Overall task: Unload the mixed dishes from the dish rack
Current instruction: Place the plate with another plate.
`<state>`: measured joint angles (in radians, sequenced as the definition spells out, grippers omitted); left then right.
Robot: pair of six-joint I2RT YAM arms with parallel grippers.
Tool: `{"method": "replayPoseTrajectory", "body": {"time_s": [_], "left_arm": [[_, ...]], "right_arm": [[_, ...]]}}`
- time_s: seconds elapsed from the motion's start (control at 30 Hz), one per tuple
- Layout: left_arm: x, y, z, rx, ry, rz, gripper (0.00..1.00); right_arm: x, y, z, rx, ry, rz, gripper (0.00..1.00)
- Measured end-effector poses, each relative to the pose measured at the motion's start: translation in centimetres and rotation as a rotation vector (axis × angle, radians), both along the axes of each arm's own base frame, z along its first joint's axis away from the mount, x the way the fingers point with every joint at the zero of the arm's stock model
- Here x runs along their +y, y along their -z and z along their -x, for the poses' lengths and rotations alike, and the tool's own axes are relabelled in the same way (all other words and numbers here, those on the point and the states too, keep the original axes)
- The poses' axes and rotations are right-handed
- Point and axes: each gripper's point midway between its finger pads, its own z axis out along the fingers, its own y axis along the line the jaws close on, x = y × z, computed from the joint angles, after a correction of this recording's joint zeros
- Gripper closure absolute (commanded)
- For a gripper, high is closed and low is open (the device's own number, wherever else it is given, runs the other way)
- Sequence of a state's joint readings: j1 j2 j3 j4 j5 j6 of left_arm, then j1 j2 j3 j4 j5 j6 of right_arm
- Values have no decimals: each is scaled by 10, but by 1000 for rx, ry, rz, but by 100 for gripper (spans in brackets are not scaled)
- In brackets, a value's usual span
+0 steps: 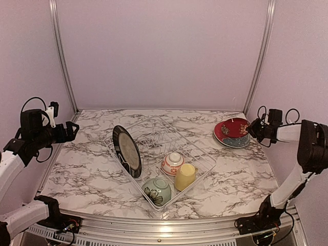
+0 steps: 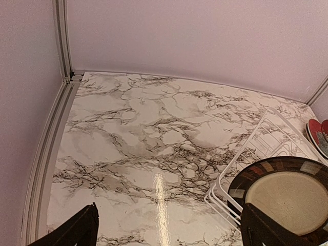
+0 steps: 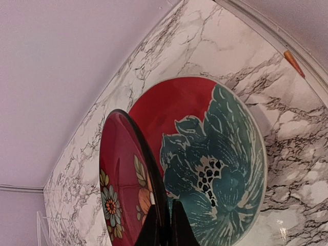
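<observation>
The right gripper (image 3: pixel 164 218) is clamping a tilted red flowered plate (image 3: pixel 120 174), seemingly just above the red-and-teal plate (image 3: pixel 215 154) lying on the worktop (image 3: pixel 287 138); the left gripper (image 1: pixel 70 131) is hanging wide open, left of the dish rack (image 1: pixel 159 136).

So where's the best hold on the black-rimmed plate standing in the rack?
By its top rim, coming down from above with one finger on each face: the black-rimmed plate stands on edge in the dish rack, leaving only that thin upper edge free.

Open tabletop (image 1: pixel 82 159) lies left of the rack (image 1: pixel 154 130); along the rack's left side an upright plate (image 1: pixel 127 151) stands, with the white bowl (image 1: pixel 172 163), green bowl (image 1: pixel 157 190) and cup (image 1: pixel 185 177) to its right.
</observation>
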<state>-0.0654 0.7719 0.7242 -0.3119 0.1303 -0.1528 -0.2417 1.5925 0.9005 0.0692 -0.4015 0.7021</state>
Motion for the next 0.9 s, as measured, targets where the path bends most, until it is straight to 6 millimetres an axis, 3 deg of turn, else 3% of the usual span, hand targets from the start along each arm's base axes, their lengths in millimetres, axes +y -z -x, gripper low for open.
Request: {"method": "replayPoseTrajectory", "body": {"time_s": [0.63, 0.9], "left_arm": [[0, 0, 0, 0, 0, 0, 1], [0, 0, 0, 0, 0, 0, 1]], "right_arm": [[1, 43, -23, 37, -95, -10, 100], [-1, 49, -27, 41, -113, 19, 83]]}}
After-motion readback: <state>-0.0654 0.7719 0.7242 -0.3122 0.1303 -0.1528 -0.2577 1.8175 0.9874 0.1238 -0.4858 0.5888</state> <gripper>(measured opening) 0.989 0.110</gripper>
